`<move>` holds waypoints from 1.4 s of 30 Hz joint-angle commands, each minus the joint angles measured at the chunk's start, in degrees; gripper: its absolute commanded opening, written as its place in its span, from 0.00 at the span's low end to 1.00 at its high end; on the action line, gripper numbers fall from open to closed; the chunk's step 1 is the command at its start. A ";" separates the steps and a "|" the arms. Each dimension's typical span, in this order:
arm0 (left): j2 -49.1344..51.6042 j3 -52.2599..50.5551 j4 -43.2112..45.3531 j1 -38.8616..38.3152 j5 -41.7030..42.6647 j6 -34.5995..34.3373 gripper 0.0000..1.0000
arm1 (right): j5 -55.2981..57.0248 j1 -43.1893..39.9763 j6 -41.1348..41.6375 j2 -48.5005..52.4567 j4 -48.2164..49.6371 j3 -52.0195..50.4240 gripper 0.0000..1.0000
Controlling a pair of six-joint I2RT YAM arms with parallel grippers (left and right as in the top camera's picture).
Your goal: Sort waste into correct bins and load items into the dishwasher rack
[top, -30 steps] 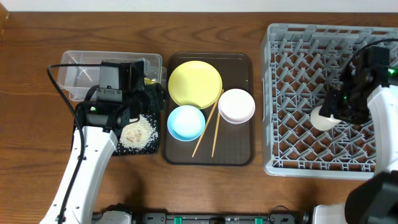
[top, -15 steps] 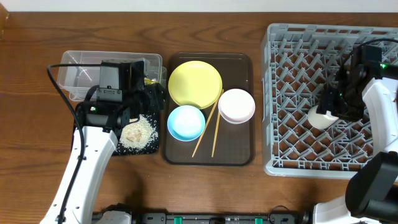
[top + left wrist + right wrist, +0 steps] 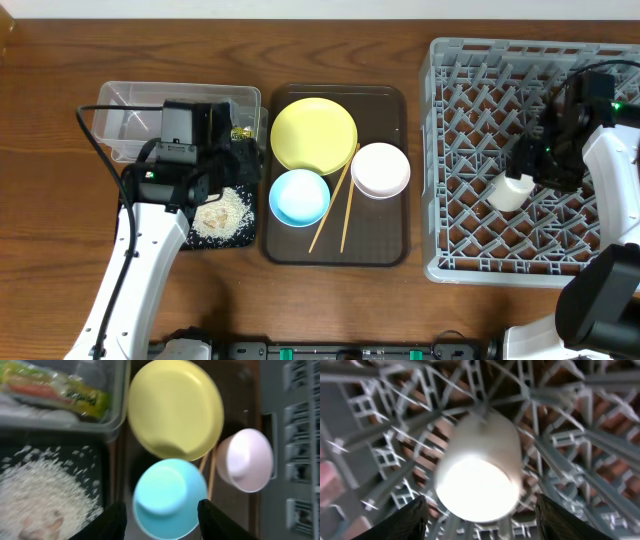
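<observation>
The small pale cup (image 3: 507, 191) lies on its side in the grey dishwasher rack (image 3: 480, 60). It shows in the right wrist view (image 3: 479, 475) between the open fingers of my right gripper (image 3: 479, 522), free of them. My left gripper (image 3: 157, 525) is open to the left of the light blue bowl (image 3: 169, 497). The yellow plate (image 3: 313, 135), blue bowl (image 3: 299, 196), white bowl (image 3: 380, 170) and two chopsticks (image 3: 340, 200) sit on the brown serving tray (image 3: 385, 250). The snack wrapper (image 3: 60, 390) lies in the clear tub (image 3: 125, 115). Rice scraps (image 3: 222, 212) lie in the black tray (image 3: 240, 238).
My left arm (image 3: 150, 230) covers part of the clear tub and black tray. The rack's raised walls and pegs surround my right gripper (image 3: 545, 160). Bare wooden table (image 3: 330, 310) runs along the front.
The cup has moved left and down in the rack, away from my right gripper, and now lies free of it. My left arm has not moved.
</observation>
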 commanded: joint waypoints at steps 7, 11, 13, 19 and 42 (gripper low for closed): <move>-0.31 -0.02 -5.31 0.31 -12.41 -2.73 0.49 | -20.24 7.67 -15.87 -1.90 9.81 5.14 0.63; -0.31 -0.02 -10.40 0.31 -23.80 -11.61 0.49 | -19.89 15.43 -23.21 -1.64 15.82 5.42 0.59; -0.31 -0.02 -12.98 0.31 -28.04 -15.78 0.49 | -18.14 19.78 -26.49 -1.20 17.88 5.42 0.59; -0.31 -0.02 -13.60 0.31 -28.61 -16.46 0.50 | -9.03 30.23 -31.06 1.53 22.69 5.40 0.65; -0.31 -0.02 -13.16 0.31 -28.61 -16.46 0.50 | 1.70 34.97 -29.33 19.12 22.69 5.40 0.44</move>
